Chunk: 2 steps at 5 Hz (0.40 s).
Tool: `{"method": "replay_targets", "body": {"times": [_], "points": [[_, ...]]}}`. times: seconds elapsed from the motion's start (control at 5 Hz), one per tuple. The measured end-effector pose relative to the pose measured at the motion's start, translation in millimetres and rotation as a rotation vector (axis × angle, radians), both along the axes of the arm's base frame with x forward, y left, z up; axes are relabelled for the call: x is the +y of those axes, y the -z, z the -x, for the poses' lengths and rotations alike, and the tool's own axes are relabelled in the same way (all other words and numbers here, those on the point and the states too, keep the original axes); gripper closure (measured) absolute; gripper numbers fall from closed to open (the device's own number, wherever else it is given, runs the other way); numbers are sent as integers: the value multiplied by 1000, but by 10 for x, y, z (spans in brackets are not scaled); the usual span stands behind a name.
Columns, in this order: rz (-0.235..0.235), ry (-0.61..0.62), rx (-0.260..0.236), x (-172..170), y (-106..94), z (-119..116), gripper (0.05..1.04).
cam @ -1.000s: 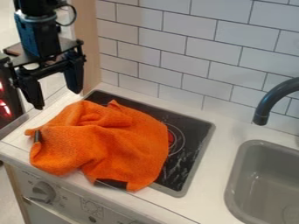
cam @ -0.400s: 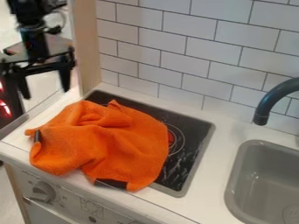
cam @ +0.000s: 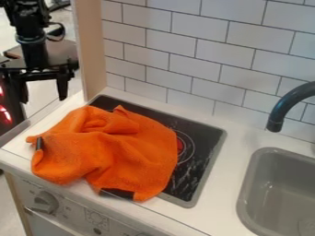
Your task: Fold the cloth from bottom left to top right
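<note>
At the upper left hangs my black gripper (cam: 43, 98), open, with its two fingers apart and nothing between them. It is up and to the left of the orange cloth (cam: 117, 150), not touching it. The cloth lies rumpled over the left part of the black stovetop and onto the white counter's front left area. Raised folds run along its upper part. Dark tabs show at its left edge and at its bottom edge.
The stovetop (cam: 212, 133) shows to the right of the cloth, with a red-centred ring. Farther right are a grey sink (cam: 258, 184) and a dark curved faucet (cam: 284, 103). A tiled wall (cam: 197, 55) stands behind, and a wooden panel (cam: 92, 46) rises at the stove's back left.
The gripper has moved left and away from the cloth, and its fingertips sit a little lower. The cloth has not moved.
</note>
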<state>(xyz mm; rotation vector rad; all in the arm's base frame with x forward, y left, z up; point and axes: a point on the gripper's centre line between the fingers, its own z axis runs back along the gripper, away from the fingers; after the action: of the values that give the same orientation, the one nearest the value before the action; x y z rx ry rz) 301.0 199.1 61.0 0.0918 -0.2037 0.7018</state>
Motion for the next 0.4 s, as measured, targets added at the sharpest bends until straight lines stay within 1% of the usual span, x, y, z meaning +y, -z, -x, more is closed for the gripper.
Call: {"method": "replay_targets", "body": {"times": [0.2, 0.4], "points": [[18, 32, 16, 63, 168, -147, 85], [55, 40, 49, 98, 334, -256, 85]]}}
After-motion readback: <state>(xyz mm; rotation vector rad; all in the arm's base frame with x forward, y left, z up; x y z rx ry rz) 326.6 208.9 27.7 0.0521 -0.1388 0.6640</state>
